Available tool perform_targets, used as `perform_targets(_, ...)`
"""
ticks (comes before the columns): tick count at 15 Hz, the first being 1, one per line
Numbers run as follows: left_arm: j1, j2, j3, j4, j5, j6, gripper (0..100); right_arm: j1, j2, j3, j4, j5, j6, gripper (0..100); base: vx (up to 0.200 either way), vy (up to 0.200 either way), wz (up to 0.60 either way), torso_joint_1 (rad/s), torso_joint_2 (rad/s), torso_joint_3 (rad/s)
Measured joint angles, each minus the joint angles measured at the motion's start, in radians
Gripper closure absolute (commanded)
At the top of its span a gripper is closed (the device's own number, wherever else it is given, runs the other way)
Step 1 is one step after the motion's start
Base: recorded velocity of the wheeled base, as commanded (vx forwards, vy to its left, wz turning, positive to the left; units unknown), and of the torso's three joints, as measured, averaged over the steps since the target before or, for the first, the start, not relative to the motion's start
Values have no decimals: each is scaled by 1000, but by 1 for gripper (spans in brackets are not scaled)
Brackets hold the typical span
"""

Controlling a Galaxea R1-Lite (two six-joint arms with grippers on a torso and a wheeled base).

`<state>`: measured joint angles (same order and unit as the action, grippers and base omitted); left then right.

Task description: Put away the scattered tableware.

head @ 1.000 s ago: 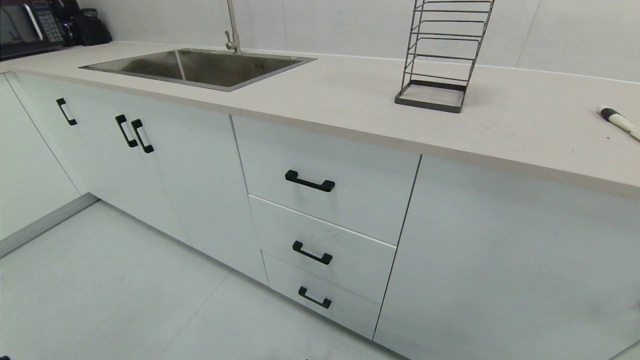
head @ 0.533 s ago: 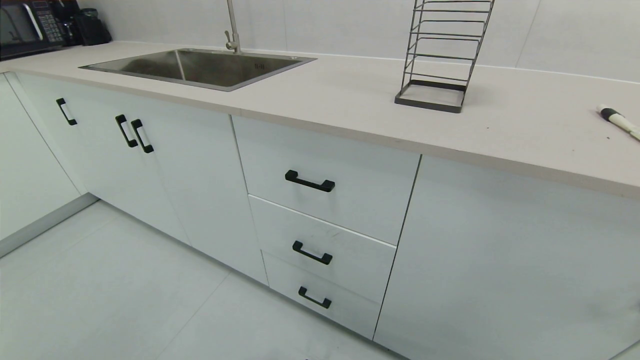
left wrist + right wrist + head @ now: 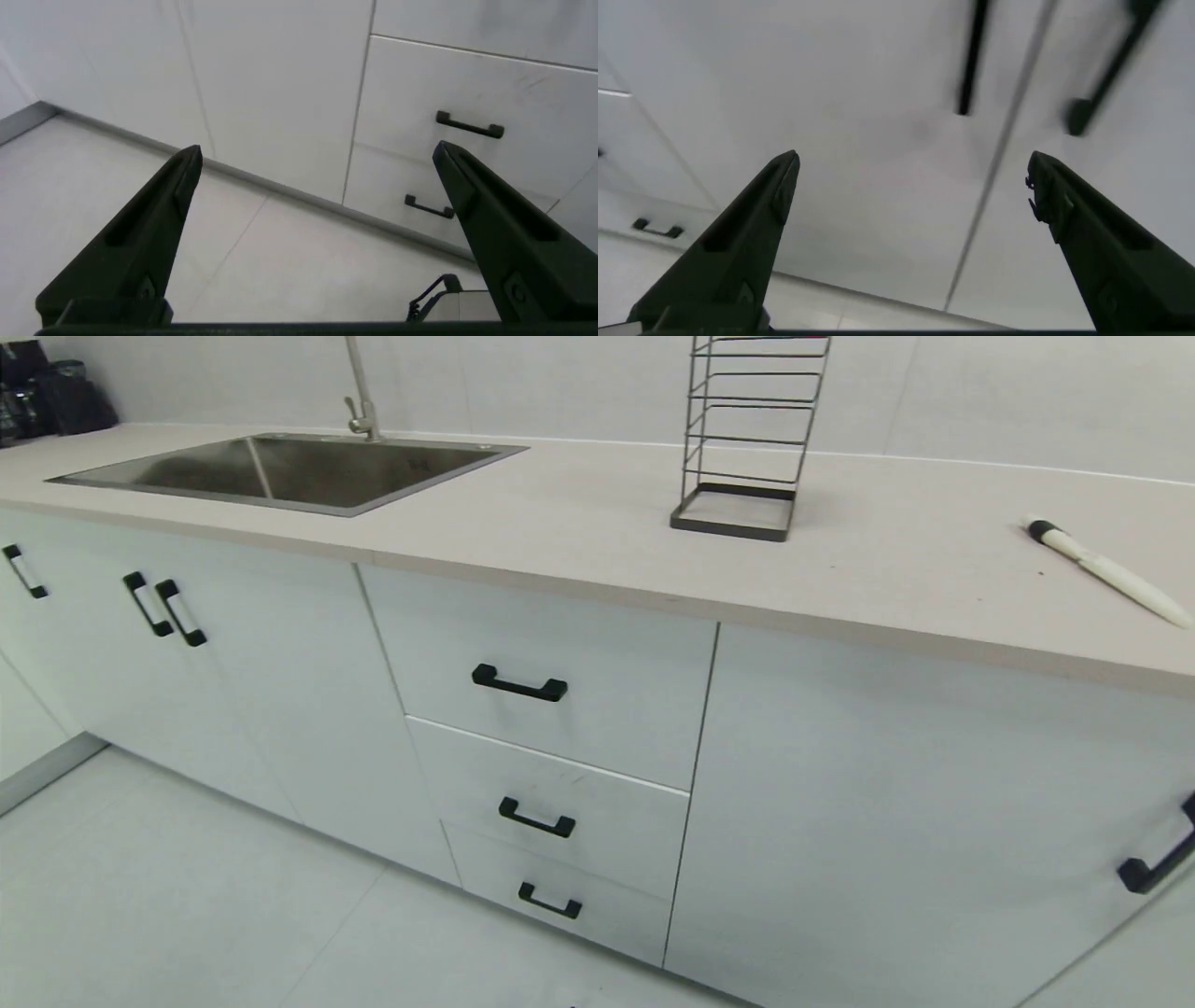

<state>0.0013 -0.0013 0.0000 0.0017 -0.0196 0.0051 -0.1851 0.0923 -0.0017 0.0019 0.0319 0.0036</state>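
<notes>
A long white utensil with a black end (image 3: 1106,571) lies on the beige countertop (image 3: 579,537) at the far right. A tall dark wire rack (image 3: 747,439) stands empty on the counter near the back wall. Below the counter is a stack of three white drawers, each with a black handle (image 3: 519,684); all are closed. My left gripper (image 3: 318,163) hangs open low over the floor, facing the lower drawers. My right gripper (image 3: 910,173) is open too, close to the white cabinet doors, with nothing between its fingers.
A steel sink (image 3: 280,471) with a faucet (image 3: 359,392) is set into the counter on the left. Closed cabinet doors with black handles (image 3: 168,611) flank the drawers, with another handle (image 3: 1158,859) at the far right. Pale floor tiles (image 3: 187,905) lie open in front.
The whole head view has shifted, so the camera has turned to the right. More of the white utensil and a right cabinet handle have come into the picture. Nothing on the counter has moved.
</notes>
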Motion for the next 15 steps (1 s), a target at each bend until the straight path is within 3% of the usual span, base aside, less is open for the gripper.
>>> perform_targets(3, 0, 0, 0, 0, -1, -1, 0, -1, 0, 0, 0, 0, 0, 0, 0, 0, 0, 0, 0, 0)
perform_targets(7, 0, 0, 0, 0, 0, -1, 0, 1, 0, 0, 1, 1, 0, 0, 0, 0, -600, 1, 1, 4)
perform_targets(15, 0, 0, 0, 0, 1, 0, 0, 1, 0, 0, 0, 1, -1, 0, 0, -25, 0, 0, 0, 0)
